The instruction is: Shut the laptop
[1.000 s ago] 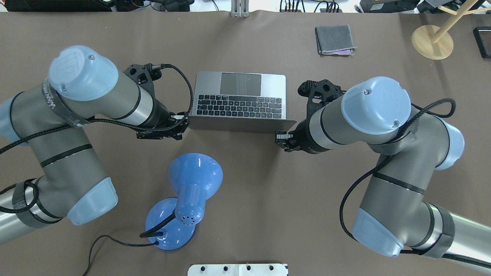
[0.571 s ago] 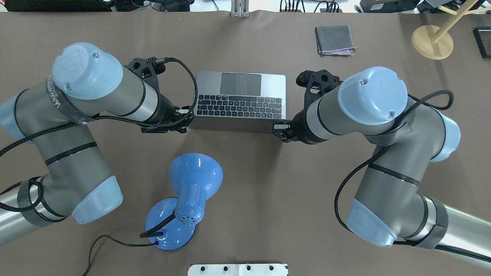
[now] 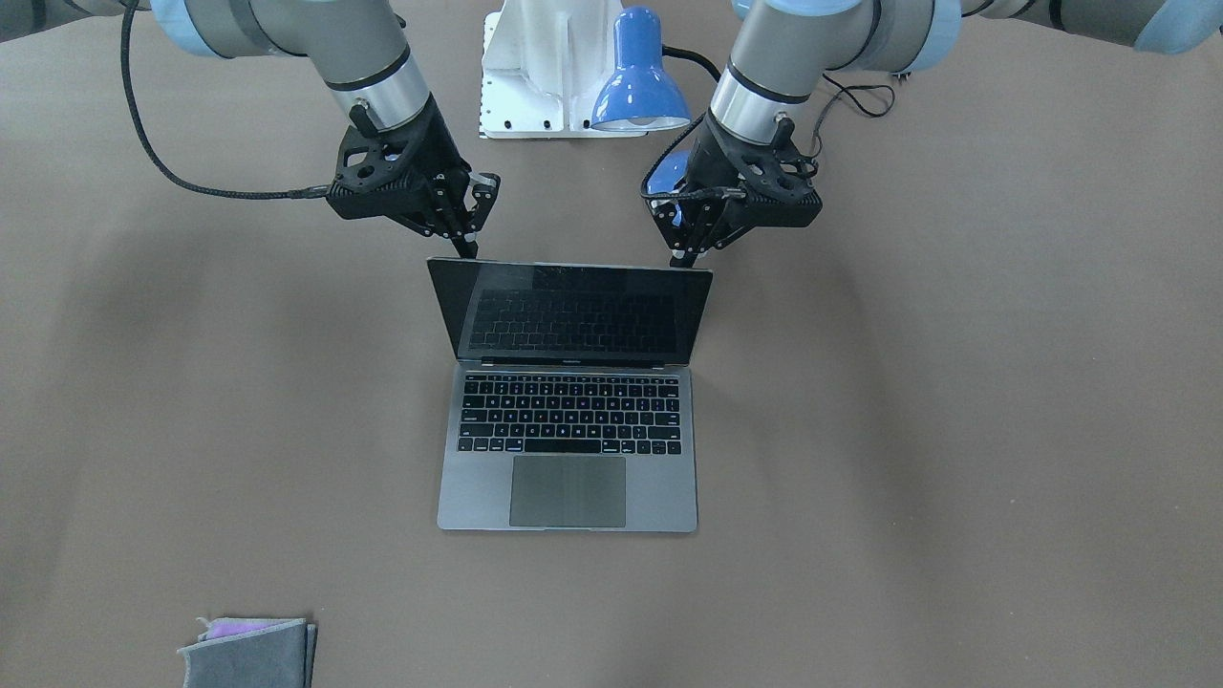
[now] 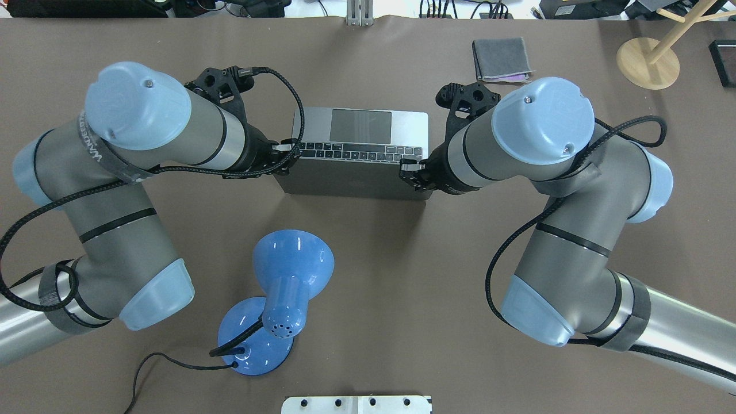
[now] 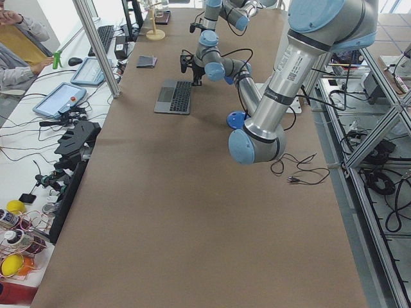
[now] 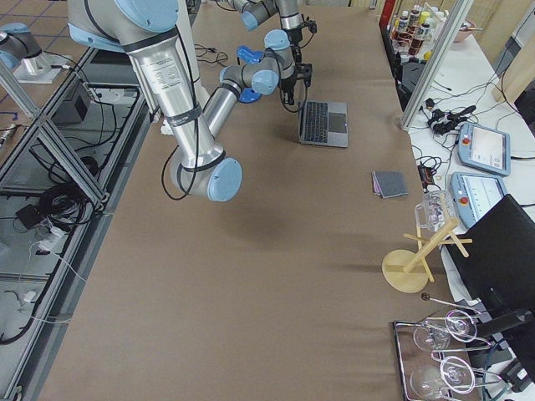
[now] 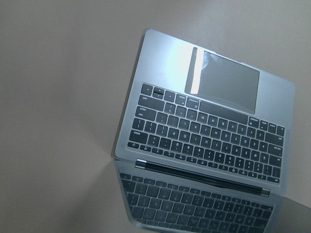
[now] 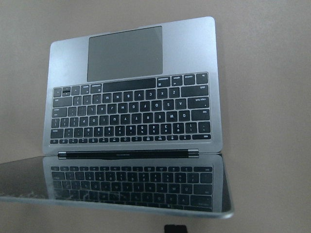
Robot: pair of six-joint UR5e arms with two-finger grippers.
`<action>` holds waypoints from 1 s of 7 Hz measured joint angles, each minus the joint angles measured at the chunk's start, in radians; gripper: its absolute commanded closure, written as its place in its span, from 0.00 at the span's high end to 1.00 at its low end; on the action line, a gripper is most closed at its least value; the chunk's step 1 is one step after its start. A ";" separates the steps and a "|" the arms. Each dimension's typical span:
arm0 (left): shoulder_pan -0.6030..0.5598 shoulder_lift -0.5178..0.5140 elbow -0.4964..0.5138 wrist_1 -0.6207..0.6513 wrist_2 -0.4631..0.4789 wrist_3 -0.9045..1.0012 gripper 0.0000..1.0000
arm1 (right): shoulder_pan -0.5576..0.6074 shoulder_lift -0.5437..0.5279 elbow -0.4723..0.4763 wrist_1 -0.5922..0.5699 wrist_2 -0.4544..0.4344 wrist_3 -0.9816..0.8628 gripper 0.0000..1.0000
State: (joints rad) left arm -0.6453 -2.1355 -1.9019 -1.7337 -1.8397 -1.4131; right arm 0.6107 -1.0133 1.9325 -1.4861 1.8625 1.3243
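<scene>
- Two grippers met the laptop in the front-facing view. The right gripper stood at the lid's upper-left corner and the left gripper at its upper-right corner. Each had its fingers pinched together around nothing, tips on the lid's top edge.
- The laptop sat mid-frame on the brown table, its lid partly raised and leaning over the keyboard. Bare table spread left, right and below it. A folded grey cloth lay well apart at lower left. A blue lamp stood at top centre, behind the lid.
- In the overhead view the laptop lay at upper centre, the lid's grey back hiding the nearer key rows. Both arms crowded its short sides. The lamp stood at lower centre-left, well apart from the lid. A wooden stand occupied the upper-right corner, near the table's far edge.
- In the exterior left view the laptop was small at upper centre, with long open table below it. An operator sat at upper left beside a cluttered bench.
- In the exterior right view the laptop was at upper centre, and glassware stood at lower right.
- In both wrist views the keyboard and trackpad filled the frame, bare table around them, keys mirrored in the dark screen.
</scene>
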 measured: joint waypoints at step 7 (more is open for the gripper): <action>-0.063 -0.122 0.326 -0.163 0.070 0.030 0.00 | 0.109 0.270 -0.474 0.104 0.029 -0.026 0.00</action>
State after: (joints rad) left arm -0.7078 -2.2574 -1.5761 -1.8969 -1.7693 -1.3828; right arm 0.7192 -0.7428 1.4590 -1.3820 1.8914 1.2987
